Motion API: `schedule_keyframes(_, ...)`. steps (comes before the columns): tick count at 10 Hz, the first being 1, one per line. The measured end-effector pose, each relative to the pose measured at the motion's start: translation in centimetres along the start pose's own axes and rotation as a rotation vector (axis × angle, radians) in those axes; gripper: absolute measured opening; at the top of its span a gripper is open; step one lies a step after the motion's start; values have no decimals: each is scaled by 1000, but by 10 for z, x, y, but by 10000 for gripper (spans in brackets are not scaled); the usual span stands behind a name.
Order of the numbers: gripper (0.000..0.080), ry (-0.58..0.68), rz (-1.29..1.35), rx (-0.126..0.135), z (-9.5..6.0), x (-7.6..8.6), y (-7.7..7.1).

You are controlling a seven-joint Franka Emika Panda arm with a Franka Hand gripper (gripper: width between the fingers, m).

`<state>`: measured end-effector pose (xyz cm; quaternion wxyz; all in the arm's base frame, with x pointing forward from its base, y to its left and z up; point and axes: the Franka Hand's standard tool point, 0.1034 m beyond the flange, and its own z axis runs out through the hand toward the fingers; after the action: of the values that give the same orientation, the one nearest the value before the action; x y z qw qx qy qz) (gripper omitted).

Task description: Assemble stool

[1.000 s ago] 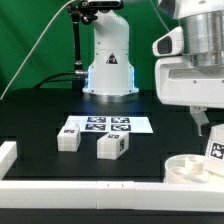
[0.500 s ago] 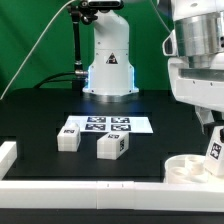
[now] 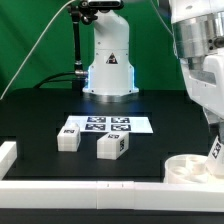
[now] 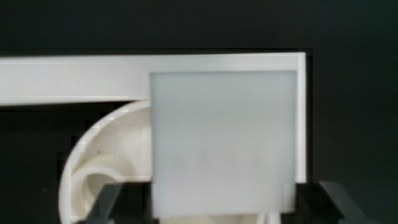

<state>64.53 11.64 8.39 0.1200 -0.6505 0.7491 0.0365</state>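
The round white seat [image 3: 188, 166] lies at the exterior view's right, by the front rail; in the wrist view the seat [image 4: 103, 150] shows as a curved rim beside the held piece. My gripper [image 3: 213, 138] is shut on a white tagged leg [image 3: 214, 151] that stands in the seat's far right side, slightly tilted. That leg [image 4: 222, 130] fills the wrist view, gripped on both sides between the dark fingers [image 4: 121, 198] of my gripper [image 4: 222, 206]. Two more legs lie loose on the black table: one [image 3: 68, 136] to the left, one [image 3: 111, 146] near the middle.
The marker board [image 3: 106, 125] lies flat behind the loose legs. A long white rail [image 3: 80, 188] runs along the table's front and another rail end [image 3: 8, 155] sits at the left. The robot's base [image 3: 108, 62] stands at the back.
The gripper has turned in place. The held leg has turned with it. The loose legs have not moved.
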Motion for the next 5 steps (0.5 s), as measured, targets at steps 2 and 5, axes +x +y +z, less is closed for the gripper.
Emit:
schedule_keyframes(2, 337, -17, 121, -1, 0, -1, 0)
schedule_keyframes(5, 535, -20, 46, -15, -2, -2, 0)
